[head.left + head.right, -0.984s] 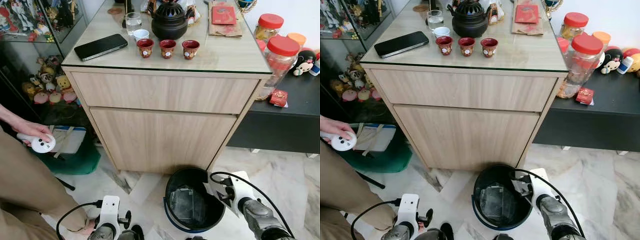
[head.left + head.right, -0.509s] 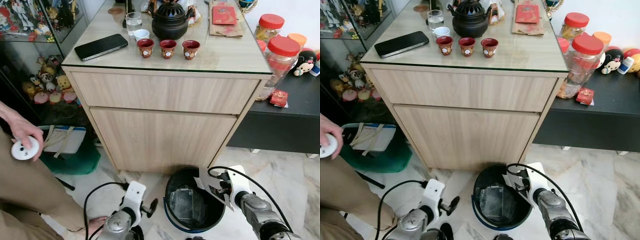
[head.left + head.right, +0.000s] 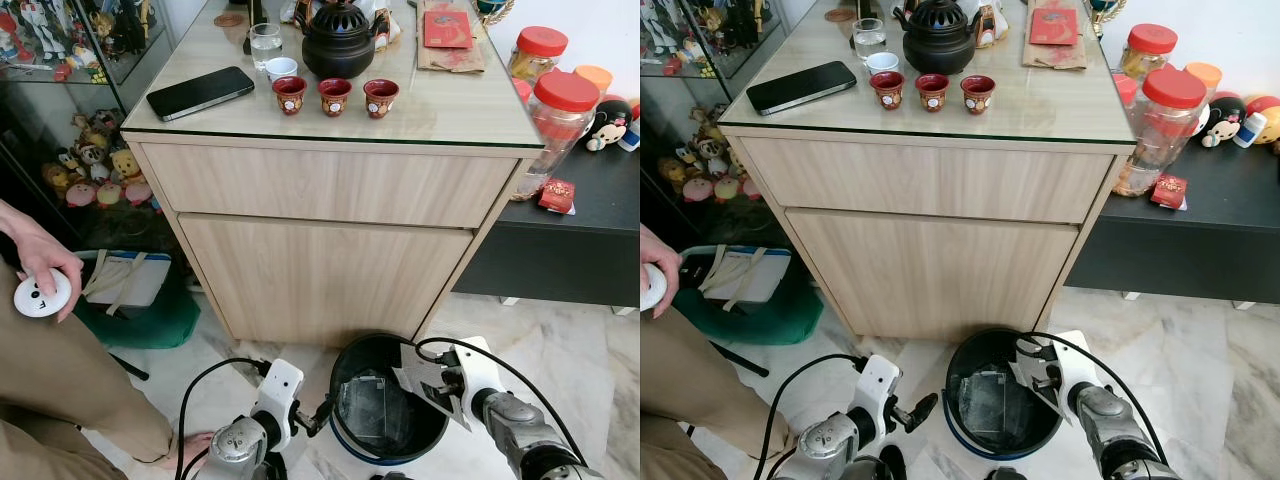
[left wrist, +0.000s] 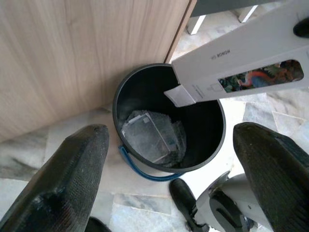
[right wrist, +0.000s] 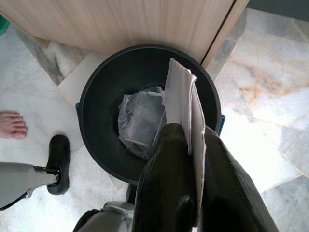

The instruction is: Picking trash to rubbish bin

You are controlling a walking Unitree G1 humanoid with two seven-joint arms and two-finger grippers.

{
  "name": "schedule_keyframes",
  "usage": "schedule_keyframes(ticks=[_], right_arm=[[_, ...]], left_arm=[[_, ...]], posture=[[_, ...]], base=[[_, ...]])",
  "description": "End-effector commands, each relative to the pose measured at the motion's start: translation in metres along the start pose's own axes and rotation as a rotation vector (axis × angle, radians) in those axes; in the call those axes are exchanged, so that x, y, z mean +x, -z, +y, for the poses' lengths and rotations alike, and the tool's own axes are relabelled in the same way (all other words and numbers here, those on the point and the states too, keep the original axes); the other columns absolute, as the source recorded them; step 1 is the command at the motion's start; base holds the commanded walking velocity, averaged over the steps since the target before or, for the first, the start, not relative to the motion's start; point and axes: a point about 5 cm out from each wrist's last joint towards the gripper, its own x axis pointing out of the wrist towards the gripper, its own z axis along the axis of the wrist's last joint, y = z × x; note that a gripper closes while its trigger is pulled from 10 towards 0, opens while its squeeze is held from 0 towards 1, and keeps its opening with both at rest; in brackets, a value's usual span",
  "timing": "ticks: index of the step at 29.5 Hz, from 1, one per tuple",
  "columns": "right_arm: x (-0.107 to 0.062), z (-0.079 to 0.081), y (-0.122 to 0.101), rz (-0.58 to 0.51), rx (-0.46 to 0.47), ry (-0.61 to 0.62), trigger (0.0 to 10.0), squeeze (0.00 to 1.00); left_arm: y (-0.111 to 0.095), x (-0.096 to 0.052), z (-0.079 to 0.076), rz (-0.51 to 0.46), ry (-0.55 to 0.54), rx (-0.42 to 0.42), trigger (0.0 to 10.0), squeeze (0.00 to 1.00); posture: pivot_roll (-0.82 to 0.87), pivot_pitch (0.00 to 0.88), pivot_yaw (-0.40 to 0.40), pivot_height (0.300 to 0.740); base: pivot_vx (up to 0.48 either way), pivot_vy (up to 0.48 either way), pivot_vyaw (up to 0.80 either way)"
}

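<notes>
Right wrist view: right gripper (image 5: 193, 145) fingers pinch the flat white box (image 5: 181, 104) above the black bin (image 5: 99, 87); left gripper (image 4: 169, 164) gapes empty.

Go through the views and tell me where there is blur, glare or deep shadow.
Head views: sharp, evenly lit, faint sheen on the glass cabinet top. Left wrist view: the left gripper fingers are out of focus, the rubbish bin and white box crisp. Right wrist view: the right gripper is softly blurred, the bin's inside dark, the marble floor bright.
</notes>
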Motion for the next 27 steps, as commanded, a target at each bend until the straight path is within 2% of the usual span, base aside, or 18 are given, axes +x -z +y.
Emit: schedule_keyframes(ticks=[1,2,25,26,27], right_arm=[[-0.0022,-0.0037,0.0095,0.033,0.008,0.005,10.0,0.51],[-0.0026,-0.0042,0.0115,0.045,0.012,0.006,10.0,1.00],[-0.0024,-0.0026,0.0087,0.002,0.058,-0.008,10.0,0.98],[-0.0023,-0.0027,0.0071,-0.012,0.068,-0.006,10.0,0.00],[-0.0022,-0.0028,0.0059,-0.023,0.076,-0.004,10.0,0.00]], left_arm=[[0.0075,-0.0035,-0.0005,0.029,-0.001,-0.022,10.0,0.00],[0.0079,-0.0037,0.0001,0.032,-0.004,-0.025,10.0,0.00],[0.0088,-0.0048,0.0031,0.040,-0.020,-0.046,10.0,0.00],[0.0091,-0.0052,0.0041,0.042,-0.031,-0.045,10.0,0.00],[0.0094,-0.0055,0.0050,0.043,-0.039,-0.045,10.0,0.00]], posture=[[-0.07,0.166,-0.022,0.740],[-0.07,0.166,-0.023,0.740],[-0.07,0.163,-0.026,0.740],[-0.07,0.163,-0.026,0.740],[-0.07,0.163,-0.026,0.740]], base=[[0.000,0.000,0.00],[0.000,0.000,0.00],[0.000,0.000,0.00],[0.000,0.000,0.00],[0.000,0.000,0.00]])
